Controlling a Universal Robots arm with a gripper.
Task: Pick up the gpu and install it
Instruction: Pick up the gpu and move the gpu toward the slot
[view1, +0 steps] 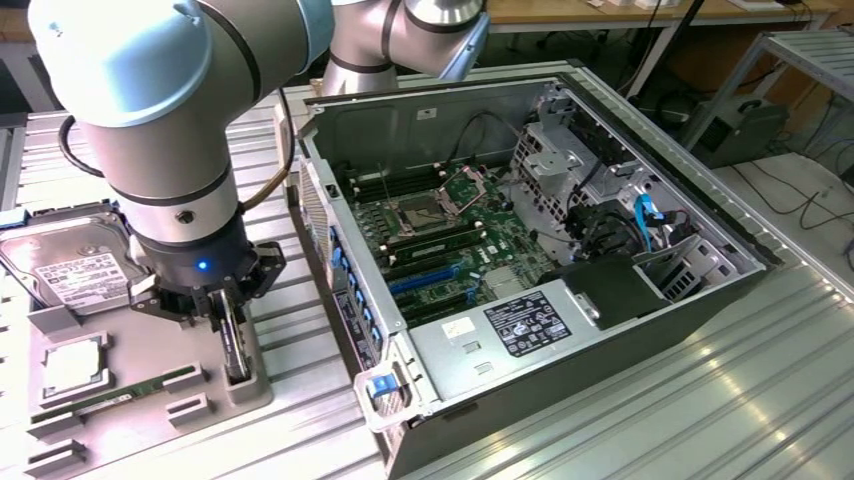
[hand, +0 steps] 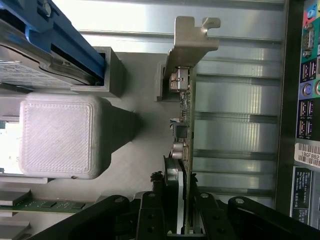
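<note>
Firmly clamps the gpu (view1: 236, 352) (hand: 182, 82), a thin dark circuit card with a silver metal bracket (hand: 194, 37), between the fingers of the black tool (view1: 230, 318) (hand: 176, 186). Holds the card on edge directly below the tool, slotted in a grey plastic tray (view1: 120, 332) on the ribbed metal worktop (view1: 694, 400). Stands just beside an open black computer case (view1: 534, 250).

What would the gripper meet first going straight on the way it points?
The thin dark circuit card with silver metal bracket, on edge in the grey plastic tray. The gripper is closed on it; going on likely presses it down.
</note>
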